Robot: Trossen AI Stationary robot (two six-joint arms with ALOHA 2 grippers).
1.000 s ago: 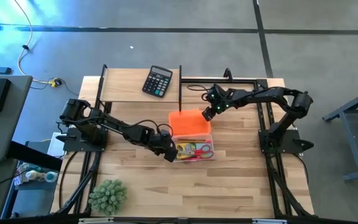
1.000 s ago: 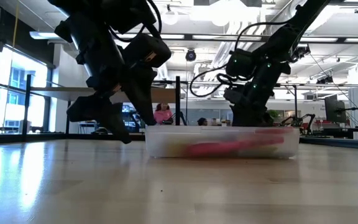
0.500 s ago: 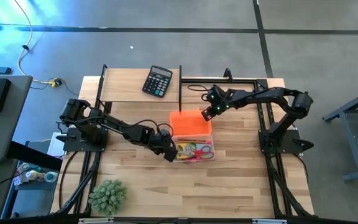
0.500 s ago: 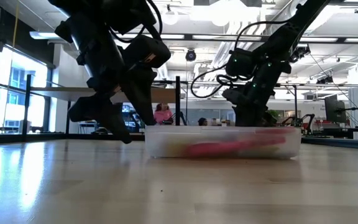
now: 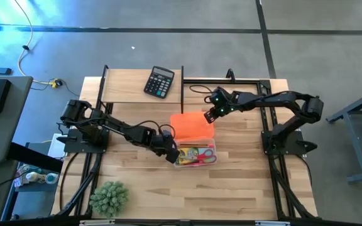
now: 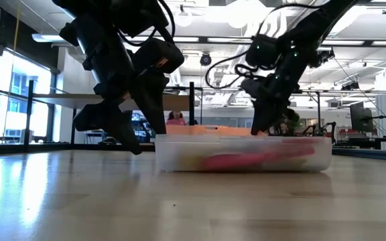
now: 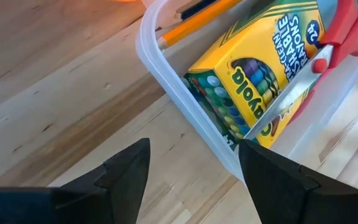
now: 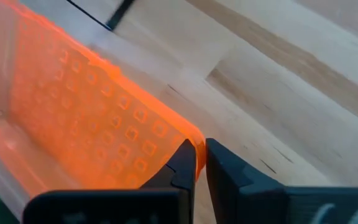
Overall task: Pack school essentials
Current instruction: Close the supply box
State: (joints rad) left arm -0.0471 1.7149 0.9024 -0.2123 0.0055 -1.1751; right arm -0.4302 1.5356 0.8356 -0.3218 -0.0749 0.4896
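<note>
While the orange lid (image 5: 191,123) is clamped at its far right corner by the right gripper (image 8: 199,163), crayon pack (image 7: 253,68) and scissors (image 7: 328,56) are seen in the clear box (image 7: 185,102); left gripper (image 7: 191,171) is held apart at its left end.

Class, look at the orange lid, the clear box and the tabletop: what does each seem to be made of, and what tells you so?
Orange lid: likely thin translucent plastic, as light shows through its dimpled grid. Clear box: probably frosted, semi-clear plastic, since the contents show through its wall. Tabletop: looks like light wood planks, somewhat glossy, with visible grain and seams.
</note>
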